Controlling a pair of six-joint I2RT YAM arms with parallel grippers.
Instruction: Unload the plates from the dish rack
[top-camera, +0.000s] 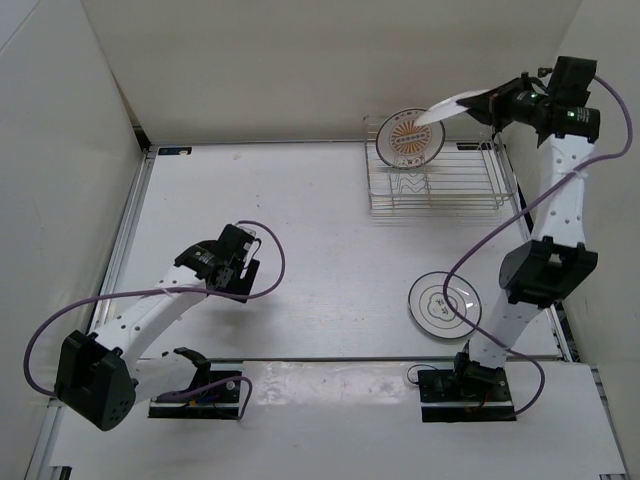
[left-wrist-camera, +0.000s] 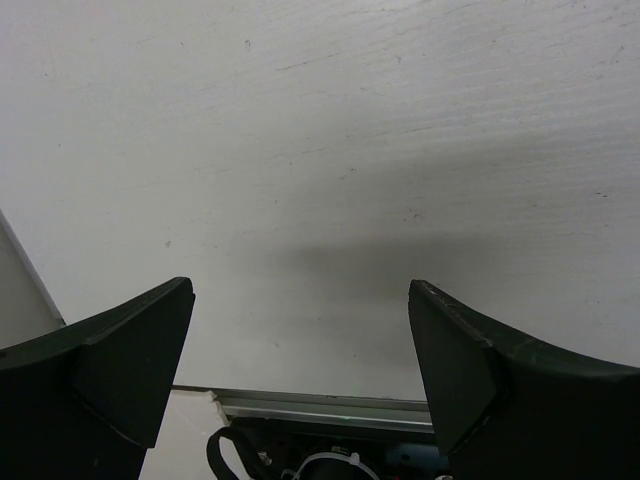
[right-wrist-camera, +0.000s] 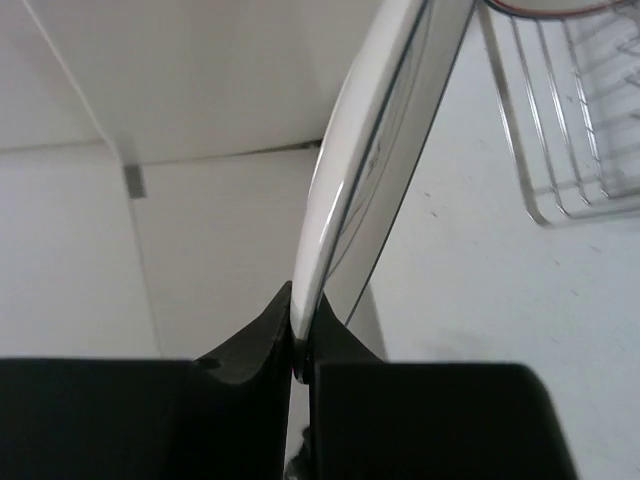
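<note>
Over far edge of dish rack (top-camera: 450, 192), R gripper (top-camera: 487, 106) clamped rim of tilted plate (top-camera: 448, 108), edge pinched betw. both jaws; L gripper (top-camera: 244, 262) jaws spread wide, holding nothing

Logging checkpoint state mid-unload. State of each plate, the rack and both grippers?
Dish rack: holds one plate.
Sunburst plate: upright in dish rack.
Held plate: gripped at rim, raised over dish rack.
Ringed plate: flat on table.
Right gripper: fingers shut on held plate.
Left gripper: fingers open, empty.
</note>
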